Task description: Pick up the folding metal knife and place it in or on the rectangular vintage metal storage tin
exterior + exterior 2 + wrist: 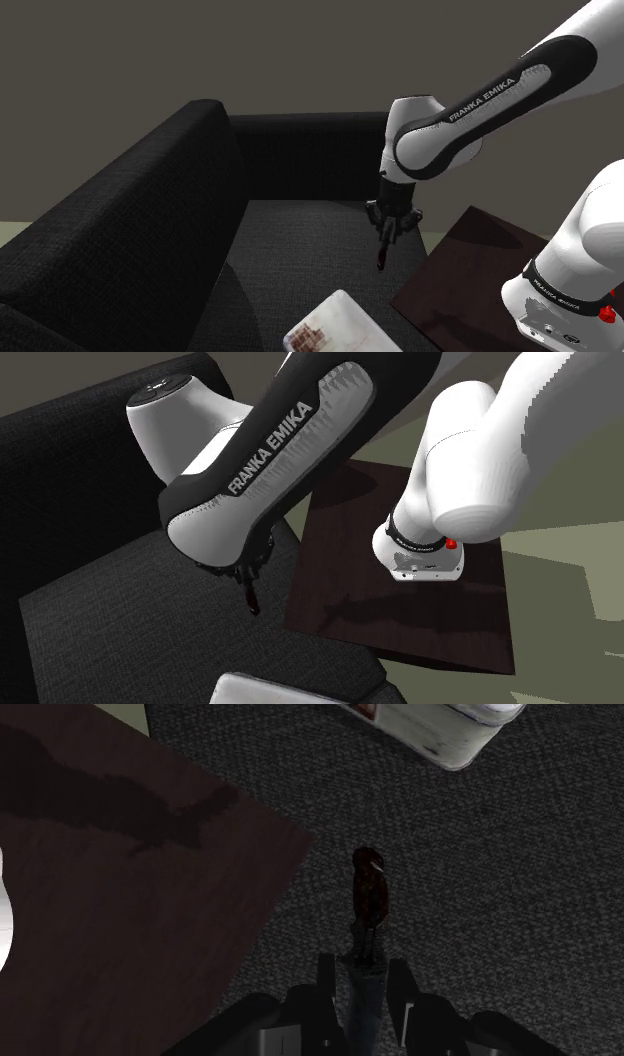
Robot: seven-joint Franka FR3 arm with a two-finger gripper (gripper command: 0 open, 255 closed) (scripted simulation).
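The tool's [362, 976] 2 black fingers [325, 982] stood closest to the wrist camera, closed on the paler, metallic end of the folding knife [368, 894]. Its dark reddish handle ran straight out beyond the fingertips. In the shoulder view the knife [381, 252] hung nearly upright under the tool [390, 222], over the seat of the black sofa [120, 230] and seemingly clear of the fabric. It was near the edge of the dark brown stand [480, 270].

The knife looked small, stiff and light, though smooth metal in a narrow pinch could slip or swing. Because it was held at 1 end, the long handle acted as a lever. A hold nearer the middle would likely have been steadier, and gentle motion seemed wise.

The pale rectangular tin [335, 330], marked with reddish patches, lay on the seat toward the shoulder view's bottom edge, well apart from the hanging knife. The carry to it seemed not yet made.
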